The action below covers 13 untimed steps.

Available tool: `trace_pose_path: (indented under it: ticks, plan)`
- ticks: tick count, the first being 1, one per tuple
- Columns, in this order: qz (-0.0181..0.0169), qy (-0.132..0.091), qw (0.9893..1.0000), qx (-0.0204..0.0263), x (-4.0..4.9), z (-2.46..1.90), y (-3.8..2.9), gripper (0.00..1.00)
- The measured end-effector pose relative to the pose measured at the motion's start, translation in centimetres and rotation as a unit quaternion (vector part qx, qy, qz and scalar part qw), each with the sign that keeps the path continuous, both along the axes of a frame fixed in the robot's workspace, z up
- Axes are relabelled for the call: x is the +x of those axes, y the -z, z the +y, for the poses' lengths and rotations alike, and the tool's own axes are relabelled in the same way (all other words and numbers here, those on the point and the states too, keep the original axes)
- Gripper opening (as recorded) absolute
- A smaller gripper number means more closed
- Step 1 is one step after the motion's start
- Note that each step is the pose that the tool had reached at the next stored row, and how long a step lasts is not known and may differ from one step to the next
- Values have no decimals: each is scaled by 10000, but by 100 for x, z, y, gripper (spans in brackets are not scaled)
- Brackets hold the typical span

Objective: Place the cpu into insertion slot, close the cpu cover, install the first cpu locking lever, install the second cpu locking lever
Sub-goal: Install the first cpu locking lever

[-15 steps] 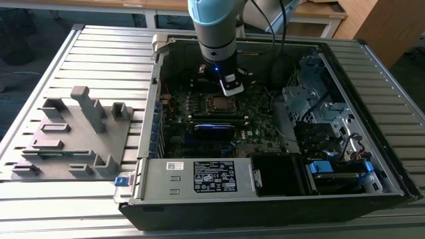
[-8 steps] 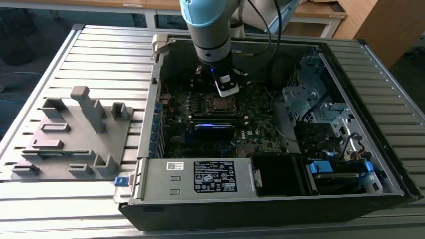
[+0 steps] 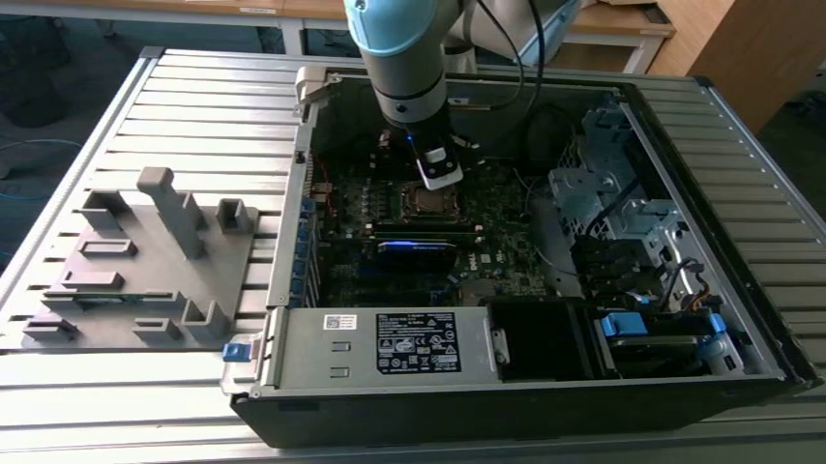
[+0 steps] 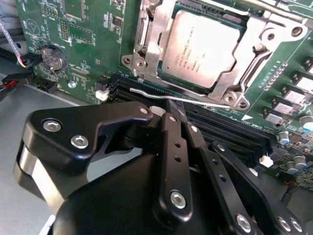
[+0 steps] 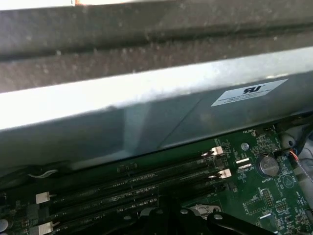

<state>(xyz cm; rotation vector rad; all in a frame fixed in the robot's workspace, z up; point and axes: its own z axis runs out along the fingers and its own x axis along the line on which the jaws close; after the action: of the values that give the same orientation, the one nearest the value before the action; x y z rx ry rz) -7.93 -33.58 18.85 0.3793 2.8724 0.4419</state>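
While the black gripper (image 4: pixel 170 105) sits mid-frame in the exterior view above the green motherboard (image 4: pixel 88 29), its fingers are pressed together, tip right at a thin silver wire lever (image 4: pixel 195 100). The small flat grey square cpu (image 4: pixel 205 46) is seated in the dark square insertion slot (image 4: pixel 215 13). The thin silver frame cpu cover (image 4: pixel 151 44) lies down over its edges.

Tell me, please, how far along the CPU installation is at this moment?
Done: the cpu sits in the insertion slot with the cpu cover closed over it. In hand: the gripper, fingers together, is at the wire locking lever beside the slot. Left: whether this lever or the other lever is latched cannot be told.
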Motion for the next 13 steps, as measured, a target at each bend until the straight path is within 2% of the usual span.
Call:
trace_pose_path:
  ticks: [3, 7, 9, 13]
  plan:
    - [0, 1, 10000, 3, -1, 0, 0, 10]
    - [0, 0, 10000, 68, 0, 0, -26, 10]
    - [-1, 1, 9999, 146, 0, 0, -44, 10]
    - [0, 0, 9994, 342, -1, 0, -49, 10]
